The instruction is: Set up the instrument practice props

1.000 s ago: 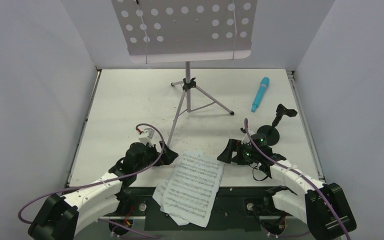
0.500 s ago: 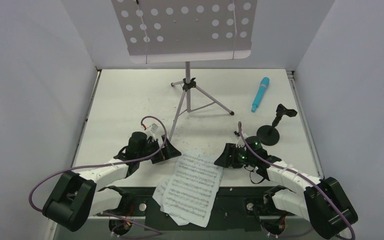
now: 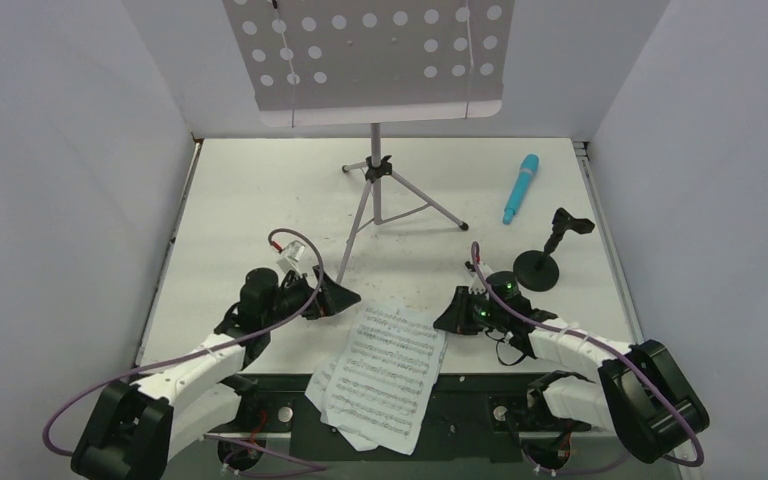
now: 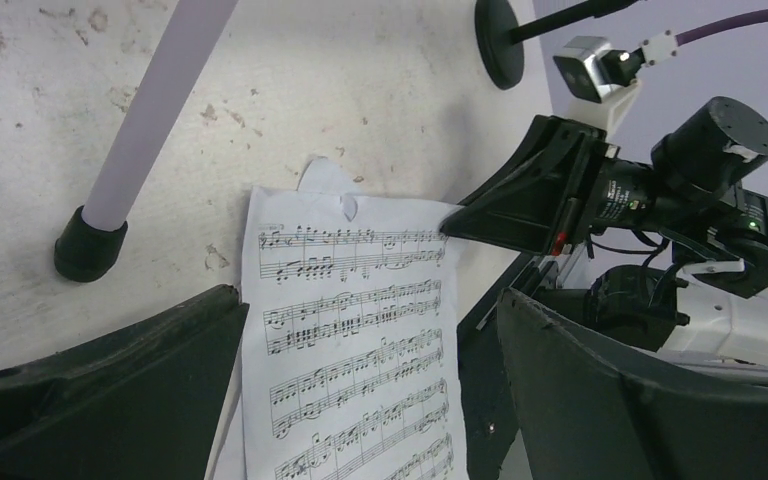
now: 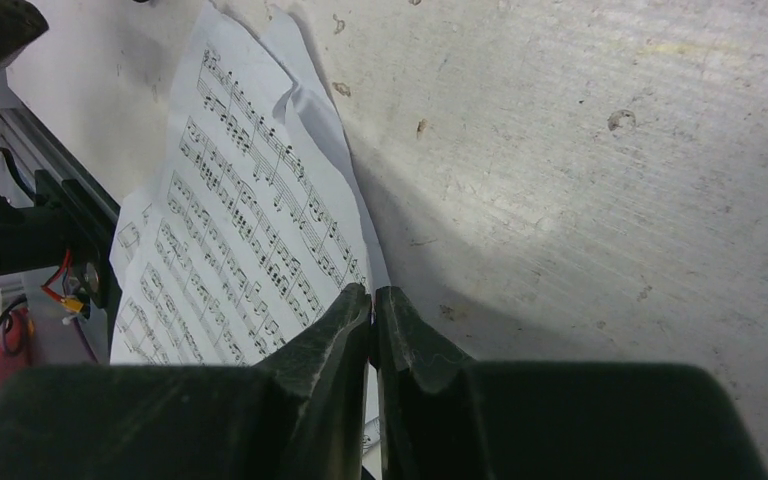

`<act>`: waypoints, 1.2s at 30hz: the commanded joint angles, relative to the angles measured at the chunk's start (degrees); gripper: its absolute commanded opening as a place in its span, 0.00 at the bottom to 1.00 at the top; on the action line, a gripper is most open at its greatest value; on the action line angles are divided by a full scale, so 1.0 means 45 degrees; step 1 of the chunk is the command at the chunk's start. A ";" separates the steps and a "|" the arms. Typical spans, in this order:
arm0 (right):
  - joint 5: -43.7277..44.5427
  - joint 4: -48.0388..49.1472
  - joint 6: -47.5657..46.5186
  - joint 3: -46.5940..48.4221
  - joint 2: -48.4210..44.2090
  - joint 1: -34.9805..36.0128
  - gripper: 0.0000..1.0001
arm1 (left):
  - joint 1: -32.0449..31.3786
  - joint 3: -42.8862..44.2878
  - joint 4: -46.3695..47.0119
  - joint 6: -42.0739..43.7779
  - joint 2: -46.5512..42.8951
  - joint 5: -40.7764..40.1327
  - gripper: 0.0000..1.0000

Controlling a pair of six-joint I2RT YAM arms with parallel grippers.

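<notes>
The white sheet-music pages (image 3: 385,375) lie at the table's near edge, overhanging it. My right gripper (image 3: 447,312) is low at their right edge, shut on the margin (image 5: 372,292), with paper (image 5: 240,230) showing in the slit between the fingers. My left gripper (image 3: 345,297) stands wide open at the pages' top left corner, and its fingers straddle the sheet (image 4: 360,330) without touching it. The lilac music stand (image 3: 375,190) stands at the back centre, its perforated desk (image 3: 360,60) bare. The turquoise microphone (image 3: 521,187) lies at the back right. The black mic stand (image 3: 540,265) is upright just behind my right wrist.
One tripod leg ends in a black foot (image 4: 85,245) close to my left gripper's left finger. White walls close in the table on the left, right and back. A dark rail (image 3: 460,410) runs under the overhanging pages.
My right gripper has closed from wide open onto the pages' right edge. My left arm has swung, bringing its open gripper slightly higher.
</notes>
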 commanded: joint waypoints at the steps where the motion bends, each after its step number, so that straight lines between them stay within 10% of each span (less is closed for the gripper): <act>1: 0.0089 0.0279 -0.0492 0.0554 -0.0437 0.0160 0.08 | 0.0129 -0.0777 0.1337 0.0043 -0.1506 -0.0684 0.97; 36: -0.3040 -0.1774 -0.3151 0.2720 -0.5393 0.0237 0.05 | 0.0208 -0.2448 0.2932 0.0988 -0.7005 -0.0852 0.97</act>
